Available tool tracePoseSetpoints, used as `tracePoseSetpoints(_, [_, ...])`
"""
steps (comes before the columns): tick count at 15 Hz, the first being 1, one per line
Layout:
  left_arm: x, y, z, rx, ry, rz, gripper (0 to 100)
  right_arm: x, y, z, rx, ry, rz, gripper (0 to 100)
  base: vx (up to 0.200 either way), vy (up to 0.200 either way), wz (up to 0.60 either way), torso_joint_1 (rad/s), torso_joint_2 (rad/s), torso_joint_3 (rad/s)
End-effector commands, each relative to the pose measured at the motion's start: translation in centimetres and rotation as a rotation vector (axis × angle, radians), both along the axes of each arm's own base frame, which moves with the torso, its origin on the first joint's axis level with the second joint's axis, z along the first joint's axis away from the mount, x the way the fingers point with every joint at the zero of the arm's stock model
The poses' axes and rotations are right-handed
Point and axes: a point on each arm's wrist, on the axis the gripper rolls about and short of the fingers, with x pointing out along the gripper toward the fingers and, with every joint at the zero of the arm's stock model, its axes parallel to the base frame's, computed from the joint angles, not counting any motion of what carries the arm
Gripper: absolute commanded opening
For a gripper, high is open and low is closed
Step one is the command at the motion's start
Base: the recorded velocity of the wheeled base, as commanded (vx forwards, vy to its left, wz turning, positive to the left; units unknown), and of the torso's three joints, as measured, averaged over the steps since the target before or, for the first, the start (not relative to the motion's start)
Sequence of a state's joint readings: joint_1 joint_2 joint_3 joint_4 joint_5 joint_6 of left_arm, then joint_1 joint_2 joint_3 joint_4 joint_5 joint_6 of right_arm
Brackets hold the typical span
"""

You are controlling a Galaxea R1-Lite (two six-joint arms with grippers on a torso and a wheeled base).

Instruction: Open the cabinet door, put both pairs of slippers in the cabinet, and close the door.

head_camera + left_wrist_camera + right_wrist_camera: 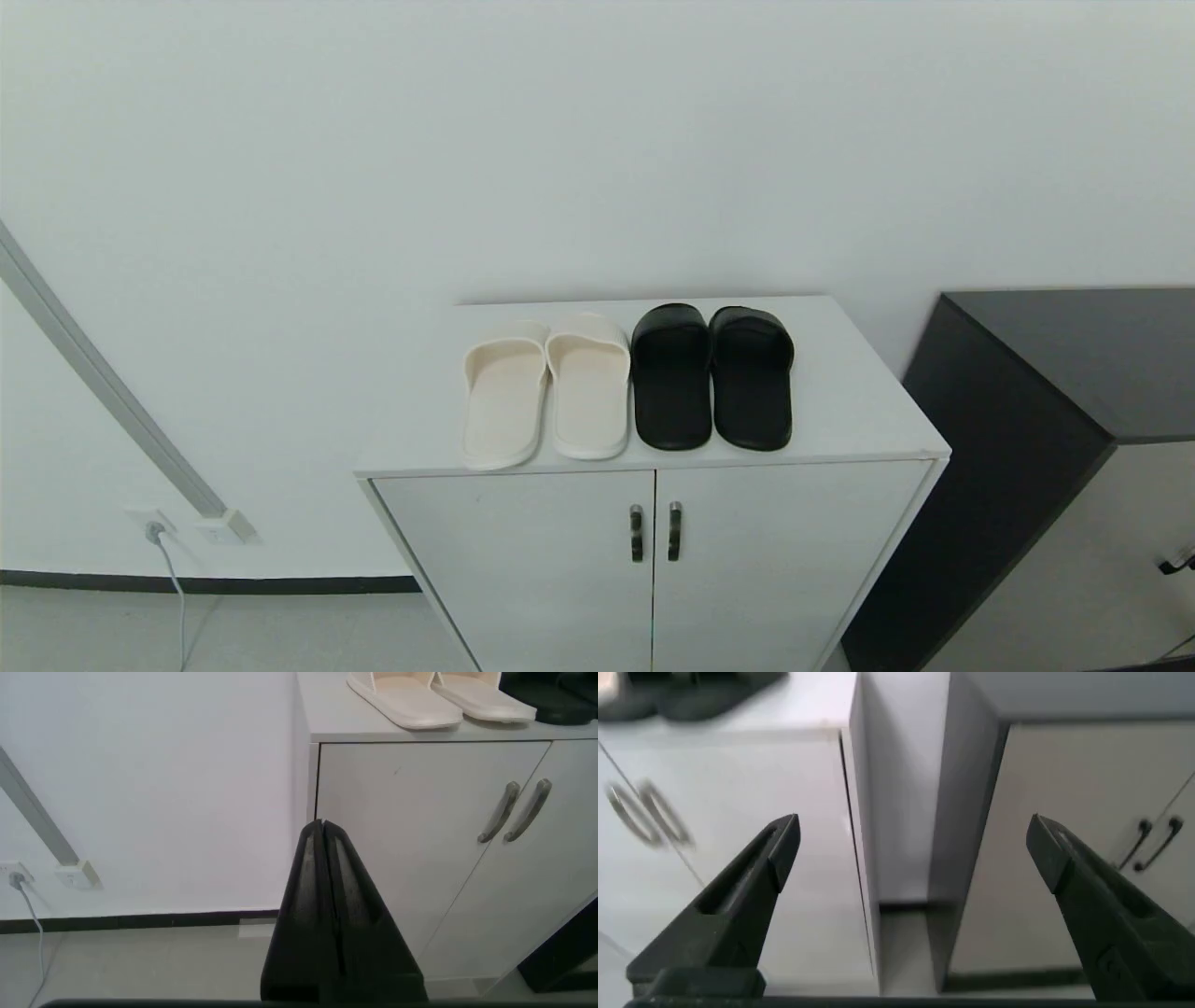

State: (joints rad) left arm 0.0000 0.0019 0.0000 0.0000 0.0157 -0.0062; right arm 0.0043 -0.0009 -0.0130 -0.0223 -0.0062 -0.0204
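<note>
White cabinet (840, 401) stands against the wall w/ both doors shut, so step 1 (open door) isn't begun. Cream slippers (586, 397) and black slippers (672, 383) sit side by side on its top, toes to the wall, heels near the front edge. The cream pair is on the robot's left and the black pair just beside it on the right. Two handles (637, 533) hang upright either side of the centre seam, v. close together.

L gripper (322, 831): fingers pressed together, nothing held. It sits low, out in front of the cabinet's left corner, well apart from the handles. R gripper (913, 826): jaws spread wide, empty, facing the gap between the cabinet and a dark cabinet (1008, 420) on the right.

Next, prob.: bring one gripper to a handle. R looks readier, being open already, but it'd need to swing left toward the seam. L would have to open first. The handles are so near each other that the fingers must go round just one w/o catching its neighbour. Then pull along the door's arc, hinge presumably at the outer edge. Slippers come after that; inside of the cabinet can't be judged yet.
</note>
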Motion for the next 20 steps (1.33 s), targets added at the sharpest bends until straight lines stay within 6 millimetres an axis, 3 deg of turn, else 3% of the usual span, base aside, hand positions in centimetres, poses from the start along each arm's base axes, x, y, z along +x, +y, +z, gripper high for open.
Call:
tracePoseSetpoints(1, [0.0, 0.0, 0.0, 0.000, 0.000, 0.000, 0, -1.6, -0.1, 6.3, 0.100, -0.169, 0.023, 100, 0.000, 0.000, 0.00, 0.000, 0.00, 0.000])
tracePoseSetpoints(2, [0.0, 0.0, 0.0, 0.003, 0.000, 0.000, 0, -0.7, -0.1, 7.3, 0.114, -0.033, 0.036, 100, 0.000, 0.000, 0.00, 0.000, 0.00, 0.000])
tracePoseSetpoints(4, [0.0, 0.0, 0.0, 0.002, 0.000, 0.000, 0, 0.9, 0.1, 6.0, 0.031, 0.162, 0.094, 100, 0.000, 0.000, 0.00, 0.000, 0.00, 0.000])
tracePoseSetpoints(5, [0.0, 0.0, 0.0, 0.000, 0.000, 0.001, 0, 3.2, 0.3, 5.6, 0.012, 0.265, 0.164, 100, 0.000, 0.000, 0.00, 0.000, 0.00, 0.000])
tracePoseSetpoints(7, [0.0, 0.0, 0.0, 0.000, 0.000, 0.004, 0, 6.7, 0.5, 6.9, -0.015, 0.280, 0.182, 100, 0.000, 0.000, 0.00, 0.000, 0.00, 0.000])
tracePoseSetpoints(8, [0.0, 0.0, 0.0, 0.002, 0.000, 0.007, 0, 7.5, 0.6, 7.4, -0.017, 0.261, 0.192, 100, 0.000, 0.000, 0.00, 0.000, 0.00, 0.000])
tracePoseSetpoints(9, [0.0, 0.0, 0.0, 0.002, 0.000, 0.007, 0, 10.0, 1.2, 9.0, -0.018, 0.245, 0.243, 100, 0.000, 0.000, 0.00, 0.000, 0.00, 0.000])
tracePoseSetpoints(11, [0.0, 0.0, 0.0, 0.000, 0.000, 0.009, 0, 13.0, 2.7, 9.9, -0.028, 0.315, 0.315, 100, 0.000, 0.000, 0.00, 0.000, 0.00, 0.000])
tracePoseSetpoints(14, [0.0, 0.0, 0.0, -0.005, 0.000, 0.009, 0, 16.9, 6.6, 12.2, 0.118, 0.318, 0.386, 100, 0.000, 0.000, 0.00, 0.000, 0.00, 0.000])
tracePoseSetpoints(16, [0.0, 0.0, 0.0, 0.002, 0.000, 0.009, 0, 17.5, 10.1, 12.7, 0.090, 0.320, 0.436, 100, 0.000, 0.000, 0.00, 0.000, 0.00, 0.000])
tracePoseSetpoints(18, [0.0, 0.0, 0.0, 0.000, 0.000, 0.010, 0, 20.2, 15.1, 13.1, 0.108, 0.314, 0.411, 100, 0.000, 0.000, 0.00, 0.000, 0.00, 0.000])
tracePoseSetpoints(20, [0.0, 0.0, 0.0, -0.003, 0.000, 0.010, 0, 23.1, 18.2, 12.9, 0.130, 0.279, 0.364, 100, 0.000, 0.000, 0.00, 0.000, 0.00, 0.000])
